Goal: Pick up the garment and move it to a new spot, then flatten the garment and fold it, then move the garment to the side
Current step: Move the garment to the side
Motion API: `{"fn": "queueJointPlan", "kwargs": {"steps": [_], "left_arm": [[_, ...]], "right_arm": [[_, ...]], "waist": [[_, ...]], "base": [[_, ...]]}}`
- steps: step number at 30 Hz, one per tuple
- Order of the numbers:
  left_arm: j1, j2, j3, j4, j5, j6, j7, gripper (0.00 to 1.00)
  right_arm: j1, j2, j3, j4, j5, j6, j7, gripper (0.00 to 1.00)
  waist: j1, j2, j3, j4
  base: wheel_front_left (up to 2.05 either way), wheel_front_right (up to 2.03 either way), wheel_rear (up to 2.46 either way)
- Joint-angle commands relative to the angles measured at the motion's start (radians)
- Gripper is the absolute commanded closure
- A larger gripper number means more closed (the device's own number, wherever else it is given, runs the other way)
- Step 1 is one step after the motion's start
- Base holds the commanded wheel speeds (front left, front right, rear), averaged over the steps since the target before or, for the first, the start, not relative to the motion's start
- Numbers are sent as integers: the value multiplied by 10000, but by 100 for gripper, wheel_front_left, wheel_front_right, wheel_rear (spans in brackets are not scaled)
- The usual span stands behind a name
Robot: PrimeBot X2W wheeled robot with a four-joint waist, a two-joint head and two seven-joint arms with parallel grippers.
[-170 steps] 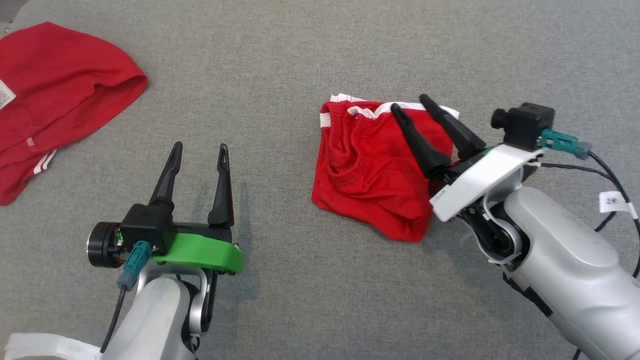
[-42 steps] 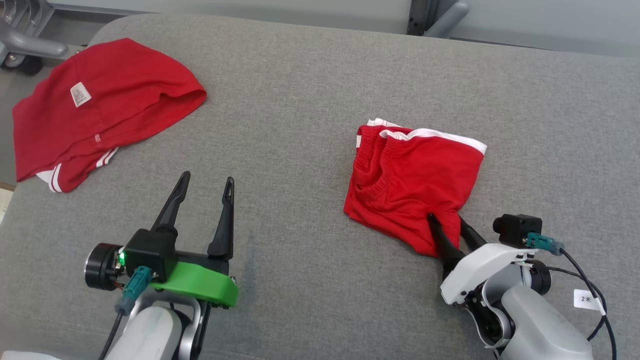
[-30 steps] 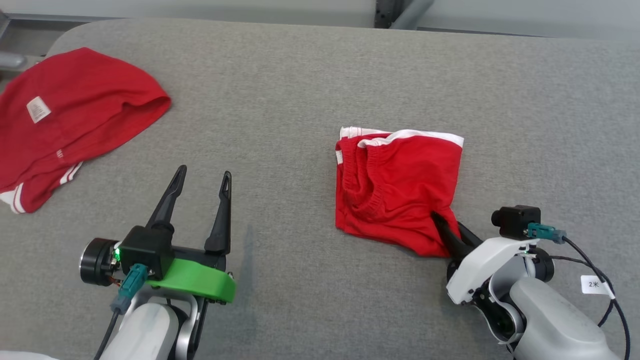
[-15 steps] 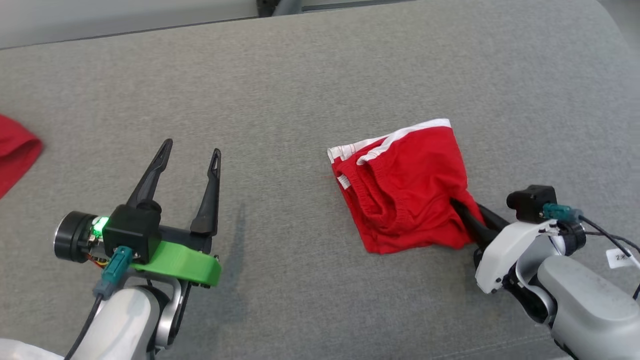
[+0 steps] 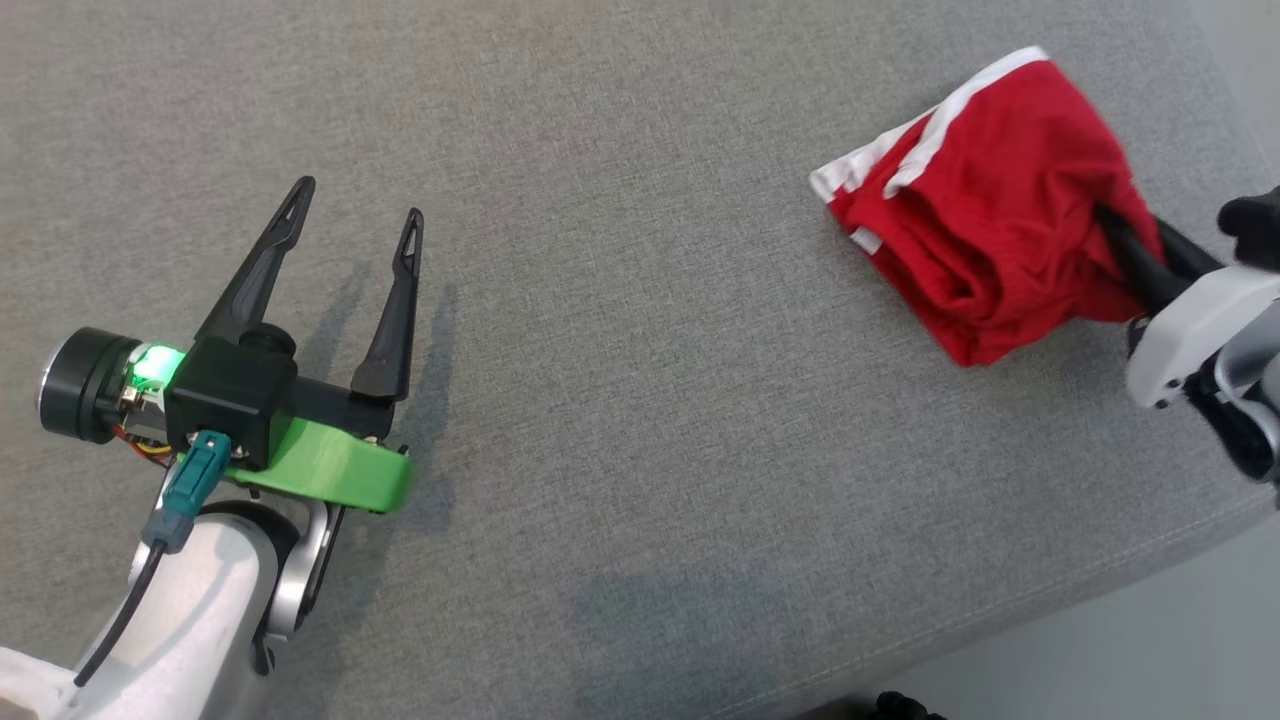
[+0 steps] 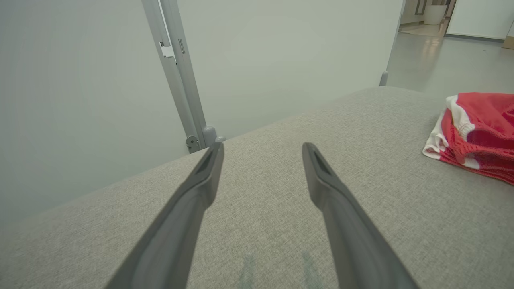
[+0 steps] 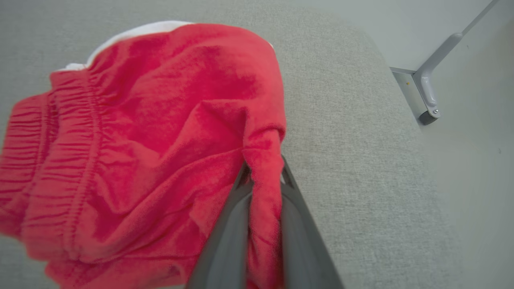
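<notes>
Right gripper [image 5: 1125, 222], right edge of head view: two long dark fingers drawn nearly together and clamped on a bunched fold of the red fabric shorts with white trim and elastic waistband [image 5: 985, 235]. Fingertips buried in the cloth; pale wrist shell [image 5: 1190, 320] cut off by the frame edge.

Right wrist view: grip seen along the fingers [image 7: 229, 241], rising from bottom centre, with a ridge of red cloth pinched between them. Remainder of the shorts spread across left and centre of that frame, gathered waistband at far left, white trim at top.

Shorts located at upper right of head view, crumpled, resting on the grey woven upholstered surface [image 5: 640, 350] near its right-hand edge; white trim towards the upper left of the heap. Also visible at right edge of left wrist view, lying on the same surface.

Left gripper [image 5: 356, 200], left side of head view: fingers spread wide apart over bare upholstery, pointing up-frame, well apart from the shorts. Mounted on a bright green plastic bracket [image 5: 330, 470]; green indicator light [image 5: 150, 365] lit beside the black camera housing [image 5: 235, 400].

Left wrist view: grey metal post [image 6: 176, 72] against a pale wall [image 6: 80, 100] at upper left. Right wrist view: grey metal leg with castor [image 7: 429, 92] at upper right. Pale floor [image 5: 1150, 640] at lower right corner of head view.
</notes>
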Motion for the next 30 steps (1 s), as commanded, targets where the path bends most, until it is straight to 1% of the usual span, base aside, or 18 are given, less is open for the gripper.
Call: {"fn": "queueJointPlan", "kwargs": {"steps": [1, 4, 8, 14, 15, 16, 17, 22, 25, 30], "left_arm": [[-198, 135, 15, -57, 63, -21, 50, 0], [-319, 239, 39, -185, 128, -13, 122, 0], [-460, 309, -17, -285, 223, -49, 194, 0], [-571, 339, -60, -381, 284, -43, 232, 0], [-584, 345, -69, -376, 294, -34, 251, 0], [-605, 365, -82, -366, 328, -16, 270, 0], [-620, 368, -90, -362, 351, 8, 271, 0], [-539, 358, -103, -281, 376, 121, 217, 0], [-365, 338, -88, -155, 255, 175, 144, 0], [-20, 180, -54, 117, 116, 357, -48, 0]], "right_arm": [[-353, -312, -123, 234, 181, -17, -109, 100], [-692, -776, -375, 589, 375, -17, -150, 100], [-988, -1144, -782, 919, 690, -17, -191, 100], [-1188, -1110, -1019, 1118, 831, -17, -199, 100], [-1207, -1074, -1069, 1157, 815, -17, -197, 84], [-1204, -1036, -1145, 1229, 854, -17, -198, 51], [-1222, -1007, -1281, 1289, 887, -17, -199, 0], [-1138, -884, -1870, 1434, 593, -17, -200, 0], [-885, -772, -2346, 1174, 357, -17, -199, 0], [-318, -532, -3456, 284, -248, -17, -199, 0]], "waist": [[-2, -1, 842, -462], [-2, -1, 1114, -464], [-2, -1, 1389, -389], [-2, -1, 1566, -309], [-2, -1, 1580, -294], [-2, -1, 1590, -280], [-2, -1, 1597, -268], [-2, -1, 1500, -293], [-2, -1, 1266, -367], [-2, -1, 620, -432]], "base": [[0, 0, 0], [0, 0, 0], [0, 0, 0], [0, 0, 0], [0, 0, 0], [0, 0, 0], [0, 0, 0], [0, 0, 0], [0, 0, 0], [0, 0, 0]]}}
